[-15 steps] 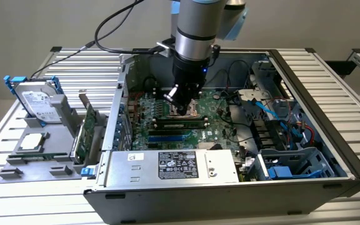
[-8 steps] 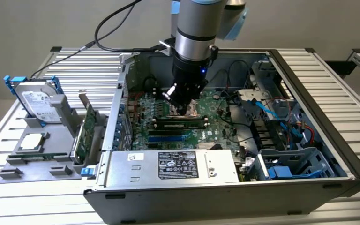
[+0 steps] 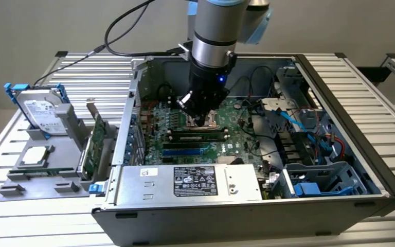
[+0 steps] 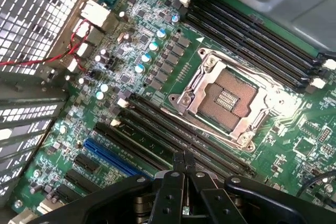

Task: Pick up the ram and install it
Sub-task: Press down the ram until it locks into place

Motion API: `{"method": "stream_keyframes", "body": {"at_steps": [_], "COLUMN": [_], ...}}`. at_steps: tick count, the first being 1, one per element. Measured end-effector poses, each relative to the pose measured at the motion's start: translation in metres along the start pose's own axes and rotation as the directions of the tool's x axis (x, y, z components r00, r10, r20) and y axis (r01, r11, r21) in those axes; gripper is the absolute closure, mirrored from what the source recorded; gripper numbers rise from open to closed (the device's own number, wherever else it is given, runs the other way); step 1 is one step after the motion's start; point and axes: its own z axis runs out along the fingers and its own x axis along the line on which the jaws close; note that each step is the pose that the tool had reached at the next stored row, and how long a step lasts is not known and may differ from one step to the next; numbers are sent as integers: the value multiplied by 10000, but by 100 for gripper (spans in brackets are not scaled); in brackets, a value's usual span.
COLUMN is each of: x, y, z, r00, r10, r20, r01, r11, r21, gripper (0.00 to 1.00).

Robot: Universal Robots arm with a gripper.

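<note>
- PSU (image 3: 197, 182) sits along the near edge of the open PC case (image 3: 362, 154), label up. The blue-tabbed drive cage (image 3: 321, 180) is beside it on the exterior view's right.
- Outside the case on the exterior view's left, a grey fixture (image 3: 19, 188) on the slatted table (image 3: 19, 226) carries a CPU (image 3: 35, 155), an upright expansion card (image 3: 98, 136) and a hard drive (image 3: 41, 110) on edge.
- The ram (image 3: 197, 137) looks seated in the DIMM bank on the motherboard (image 3: 242, 136), between the blue slots and the CPU socket (image 4: 228, 100). It's a dark stick lying across the board. I can't tell from here whether the latches are closed.
- Gripper (image 3: 199, 117) is just behind the ram and low over the board at the socket's edge.
- In the wrist view the gripper (image 4: 184, 163) has its fingers (image 4: 177, 179) pressed together tip to tip with nothing between them. They point down at the black DIMM slots (image 4: 173, 137) next to the socket, and I can't tell whether they touch.
- The socket is bare, with its metal frame around the contact field.
- Arm (image 3: 215, 36) comes in from above, near vertical with a slight tilt, and the wrist is inside the case walls. Black cables (image 3: 125, 23) loop off it toward the exterior view's left.
- The far case wall stands behind the arm.
</note>
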Motion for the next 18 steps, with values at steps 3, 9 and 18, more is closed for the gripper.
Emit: {"method": "stream_keyframes", "body": {"at_steps": [3, 9, 18], "x": [-1, -1, -1], "y": [0, -1, -1], "z": [6, 15, 16], "r00": [9990, 9916, 9679], "r10": [449, 1290, 2511], "r20": [28, 80, 133], "r01": [-449, -1289, -2508], "r11": [9990, 9916, 9679], "r21": [-25, -74, -161], "gripper": [89, 89, 89]}}
